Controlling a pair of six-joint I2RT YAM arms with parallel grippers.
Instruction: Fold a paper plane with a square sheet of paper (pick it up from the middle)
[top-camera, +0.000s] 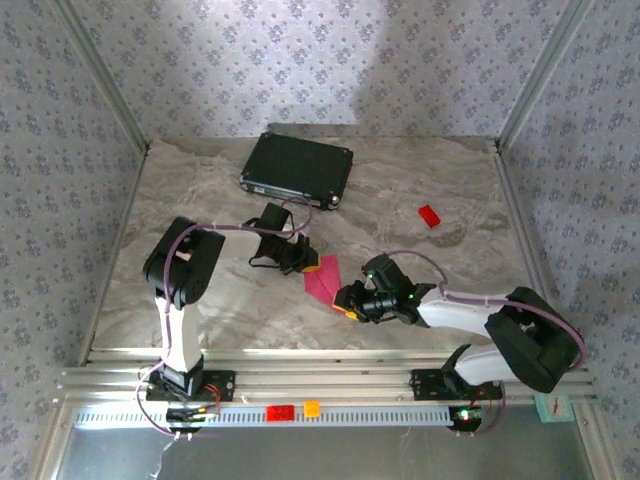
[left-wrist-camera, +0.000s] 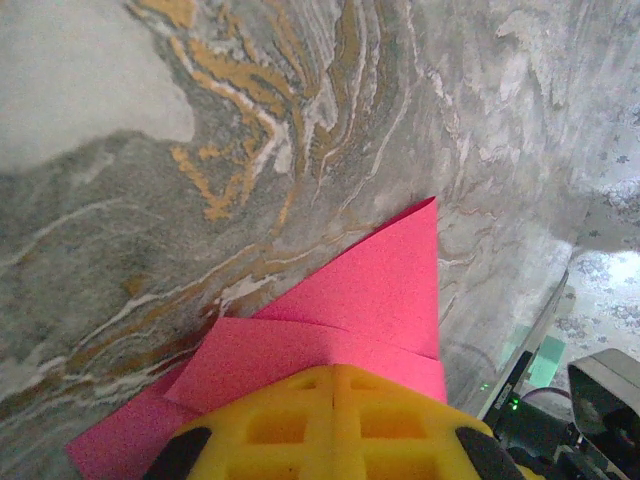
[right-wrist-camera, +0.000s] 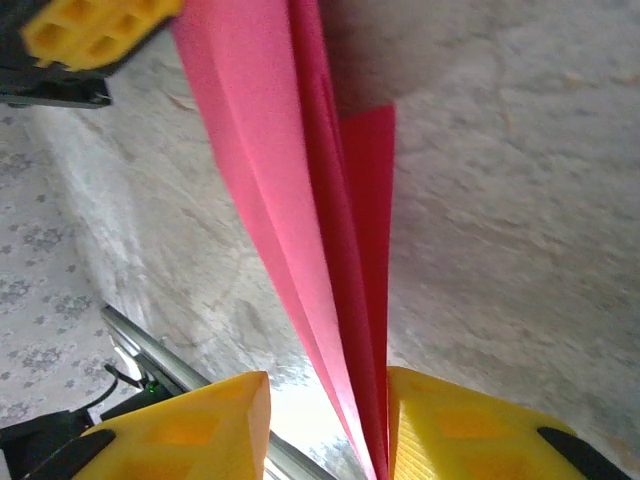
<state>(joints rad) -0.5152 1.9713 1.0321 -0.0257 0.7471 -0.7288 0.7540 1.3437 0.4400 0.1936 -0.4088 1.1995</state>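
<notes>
The thin magenta-pink sheet of paper (top-camera: 322, 278) lies near the middle of the grey marbled desk (top-camera: 220, 290), between the two tools; from above it reads as a narrow, slanted strip, far smaller than the flat black rectangular case (top-camera: 297, 168) at the far side of the desk. In the left wrist view the paper (left-wrist-camera: 380, 290) is folded into overlapping layers; a diagonal flap crosses the lower part, and one sharp corner points away to the upper right. The surface is matt and even in colour; its edges are crisp. In the right wrist view the paper (right-wrist-camera: 260, 180) shows almost edge-on, as several long, thin layers that draw together toward the camera.

The left tool (top-camera: 303, 258) has its yellow fingers pressed together (left-wrist-camera: 335, 410); their tip sits on the far end of the paper, and the same yellow tip (right-wrist-camera: 90, 30) shows at the paper's far end in the right wrist view. The right tool (top-camera: 350, 300) meets the other end; its fingers stand apart (right-wrist-camera: 328, 385), with the paper running between them, close against the right-hand finger (right-wrist-camera: 470, 430) and clear of the other.

A small red block (top-camera: 429, 215) lies well apart on the desk to the right; a red piece (top-camera: 280, 412) and a tiny orange cube (top-camera: 311, 408) sit side by side on the near rail.
</notes>
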